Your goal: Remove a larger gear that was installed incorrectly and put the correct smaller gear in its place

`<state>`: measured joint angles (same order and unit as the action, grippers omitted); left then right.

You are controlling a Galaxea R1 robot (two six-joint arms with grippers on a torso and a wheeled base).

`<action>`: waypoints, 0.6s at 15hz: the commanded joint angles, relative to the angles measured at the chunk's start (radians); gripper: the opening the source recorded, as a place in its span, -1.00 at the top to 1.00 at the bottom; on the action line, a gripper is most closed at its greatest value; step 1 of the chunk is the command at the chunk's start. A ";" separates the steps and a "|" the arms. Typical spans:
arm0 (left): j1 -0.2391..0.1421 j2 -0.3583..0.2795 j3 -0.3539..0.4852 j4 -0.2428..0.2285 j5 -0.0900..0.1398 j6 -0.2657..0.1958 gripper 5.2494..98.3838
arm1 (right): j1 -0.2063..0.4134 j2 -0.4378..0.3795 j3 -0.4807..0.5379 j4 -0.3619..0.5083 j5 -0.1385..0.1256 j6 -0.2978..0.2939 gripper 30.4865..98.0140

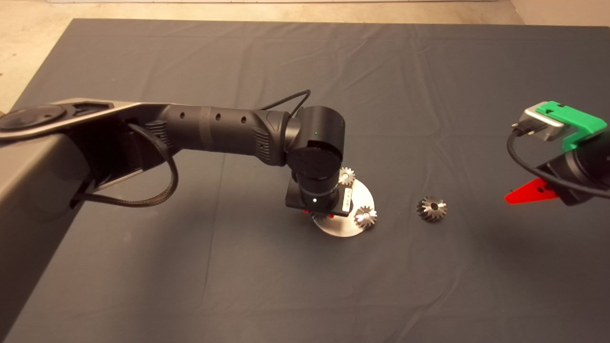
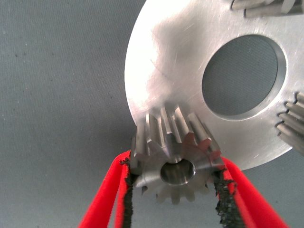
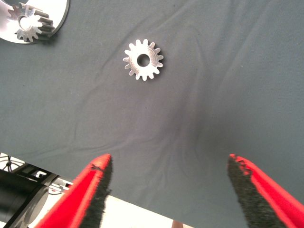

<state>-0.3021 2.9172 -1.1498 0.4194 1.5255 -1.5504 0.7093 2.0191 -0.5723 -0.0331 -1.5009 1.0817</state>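
A round steel plate (image 1: 350, 229) with a big centre hole (image 2: 240, 76) lies mid-mat. My left gripper (image 2: 175, 164) reaches down at the plate's near left rim, mostly hidden under its wrist (image 1: 317, 215) in the head view. It is shut on a smaller gear (image 2: 176, 156), with a pad on either side of its teeth. I cannot tell whether this gear rests on the plate. Two other smaller gears (image 1: 346, 176) (image 1: 365, 217) stand on the plate. The larger gear (image 1: 432, 208) lies alone on the mat right of the plate, also in the right wrist view (image 3: 143, 59). My right gripper (image 3: 168, 164) is open and empty.
The right arm (image 1: 529, 194) waits at the mat's right edge, well apart from the larger gear. The plate's rim (image 3: 57, 9) with one gear (image 3: 28, 26) shows in the right wrist view. The dark mat (image 1: 190, 267) spreads bare in front and behind.
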 commanded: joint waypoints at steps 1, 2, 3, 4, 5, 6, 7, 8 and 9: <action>-0.011 0.000 0.021 -0.002 0.133 0.003 0.28 | 0.030 0.000 0.028 0.032 -0.001 -0.003 -0.06; -0.011 0.000 0.020 -0.002 0.133 0.003 0.28 | 0.032 -0.003 0.028 0.032 -0.002 -0.002 -0.10; -0.011 0.003 0.021 -0.002 0.133 0.006 0.28 | 0.032 -0.001 0.030 0.033 -0.002 -0.002 -0.11; -0.012 0.001 0.023 -0.004 0.133 0.004 0.25 | 0.033 0.000 0.031 0.032 -0.002 -0.002 -0.12; -0.014 -0.013 0.029 -0.008 0.133 0.003 0.19 | 0.035 -0.004 0.028 0.033 -0.002 -0.002 -0.22; -0.017 -0.033 0.046 -0.010 0.133 0.003 0.18 | 0.035 -0.006 0.031 0.035 -0.002 -0.002 -0.25; -0.018 -0.048 0.058 -0.010 0.133 0.006 0.16 | 0.035 -0.006 0.036 0.040 -0.002 -0.002 -0.29; -0.022 -0.080 0.061 -0.010 0.133 0.011 0.09 | 0.035 -0.010 0.036 0.042 -0.002 -0.002 -0.37; -0.037 -0.103 0.072 -0.013 0.133 0.015 0.07 | 0.035 -0.009 0.037 0.044 -0.002 -0.002 -0.40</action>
<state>-0.3026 2.9010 -1.1292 0.4189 1.5249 -1.5477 0.7211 2.0162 -0.5449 -0.0317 -1.5028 1.0819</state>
